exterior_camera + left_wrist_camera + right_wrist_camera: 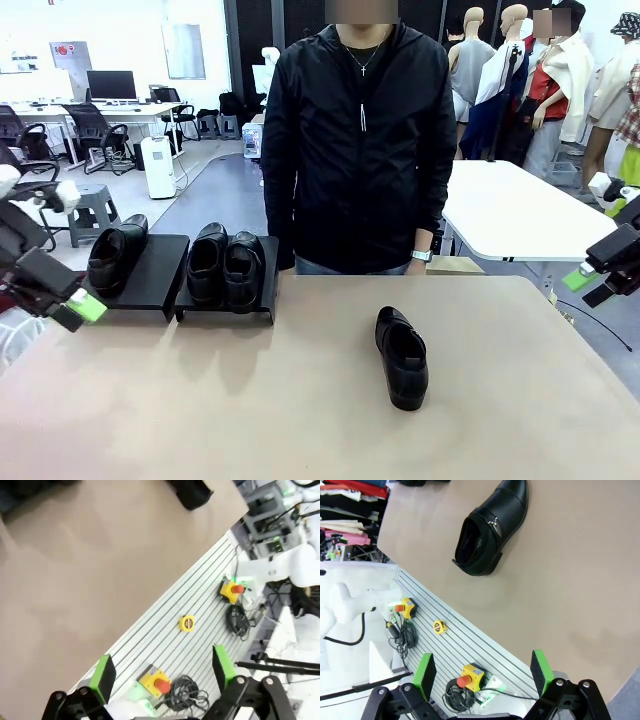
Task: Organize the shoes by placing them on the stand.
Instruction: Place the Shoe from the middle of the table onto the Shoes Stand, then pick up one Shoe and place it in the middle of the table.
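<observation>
From the front, three shoes [205, 265] sit on the stand [150, 275] at the desk's [300, 400] far left edge, a fourth [402, 357] right of centre; each wrist view shows its gripper, left [165, 677] and right [482, 672], spread apart, empty; no legible writing.

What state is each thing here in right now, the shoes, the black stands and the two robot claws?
Lone shoe: flat on the table, off the stands.
Shoe pair: side by side on the right stand.
Single shoe: on the left stand, space beside it.
Left gripper: open, holding nothing.
Right gripper: open, holding nothing.
</observation>
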Robot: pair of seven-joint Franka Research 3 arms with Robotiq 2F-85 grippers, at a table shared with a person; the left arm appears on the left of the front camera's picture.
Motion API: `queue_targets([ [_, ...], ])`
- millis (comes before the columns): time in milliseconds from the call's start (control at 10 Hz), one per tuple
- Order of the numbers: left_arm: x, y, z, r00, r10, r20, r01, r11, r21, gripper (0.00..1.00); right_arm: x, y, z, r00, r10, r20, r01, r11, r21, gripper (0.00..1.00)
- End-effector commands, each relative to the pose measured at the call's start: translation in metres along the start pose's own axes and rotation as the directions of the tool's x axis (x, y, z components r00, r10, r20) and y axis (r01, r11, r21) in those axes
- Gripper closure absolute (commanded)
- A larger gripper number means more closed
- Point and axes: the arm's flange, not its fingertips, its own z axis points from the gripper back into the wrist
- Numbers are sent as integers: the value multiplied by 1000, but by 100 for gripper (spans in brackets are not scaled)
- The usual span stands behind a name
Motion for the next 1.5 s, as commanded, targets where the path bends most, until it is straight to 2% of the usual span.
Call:
queue_targets([
  [0, 14, -15, -8, 998, 10, -54, -8, 999, 31, 0, 1, 3, 2, 1000, -23, -1, 23, 1000, -5, 0],
  [1000, 14, -15, -8, 998, 10, -54, -8, 999, 31, 0, 0, 0, 0, 1000, 0, 0, 0, 1000, 0, 0],
  [1100, 14, -15, -8, 998, 10, -54, -8, 999, 31, 0, 23, 29, -18, 998, 55, -31, -58, 994, -97, 0],
  [1200, 14, -15, -8, 998, 10, -54, -8, 999, 31, 0, 66, 70, -52, 978, 186, -89, -197, 972, -131, 0],
  [1300, 14, -15, -8, 998, 10, -54, -8, 999, 31, 0, 111, 110, -99, 956, 238, -172, -267, 948, -172, 0],
  [1400, 14, -15, -8, 998, 10, -54, -8, 999, 31, 0, 150, 148, -151, 912, 329, -243, -381, 899, -214, 0],
])
